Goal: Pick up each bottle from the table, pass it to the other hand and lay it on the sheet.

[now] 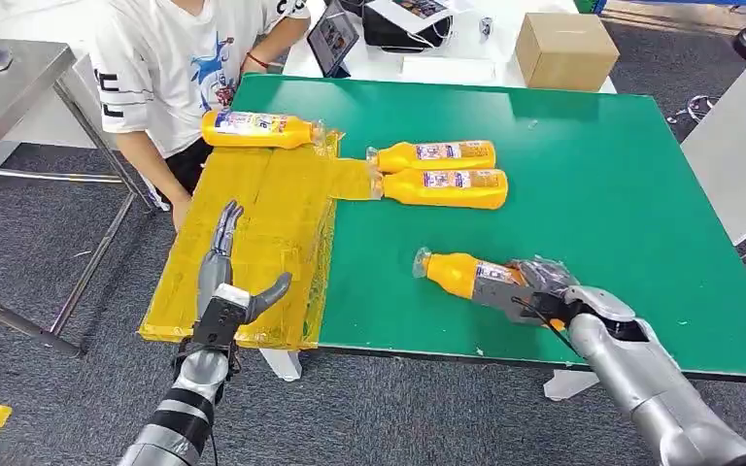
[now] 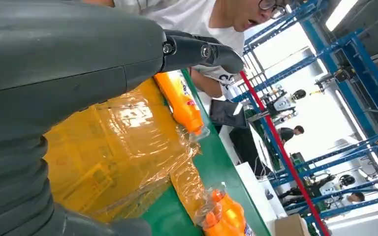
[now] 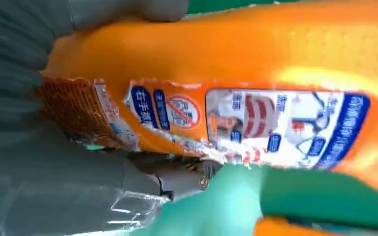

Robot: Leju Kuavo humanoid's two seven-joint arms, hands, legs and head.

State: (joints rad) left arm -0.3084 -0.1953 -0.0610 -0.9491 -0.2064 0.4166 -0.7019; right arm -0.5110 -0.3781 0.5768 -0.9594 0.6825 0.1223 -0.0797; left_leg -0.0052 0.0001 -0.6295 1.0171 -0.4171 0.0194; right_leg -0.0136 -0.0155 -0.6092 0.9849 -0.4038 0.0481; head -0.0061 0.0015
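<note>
Near the table's front an orange bottle (image 1: pixel 461 274) (image 3: pixel 256 73) lies on its side, cap end pointing left. My right hand (image 1: pixel 541 284) grips its base end, fingers (image 3: pixel 29 49) wrapped around the body by the label. The yellow sheet (image 1: pixel 253 243) (image 2: pixel 113 147) covers the table's left side, and one bottle (image 1: pixel 253 128) (image 2: pixel 182 105) lies along its far edge. Two more bottles (image 1: pixel 437 155) (image 1: pixel 444 187) lie side by side at mid-table, caps on a strip of the sheet. My left hand (image 1: pixel 223 291) hovers open over the sheet's near part, fingers (image 2: pixel 202 51) stretched forward.
A person in a white T-shirt (image 1: pixel 175 58) stands at the table's far left corner, one hand (image 1: pixel 183 209) by the sheet's left edge. A cardboard box (image 1: pixel 563 49) and a tablet (image 1: pixel 335 37) sit behind the green table (image 1: pixel 622 194). A metal table (image 1: pixel 10 78) stands left.
</note>
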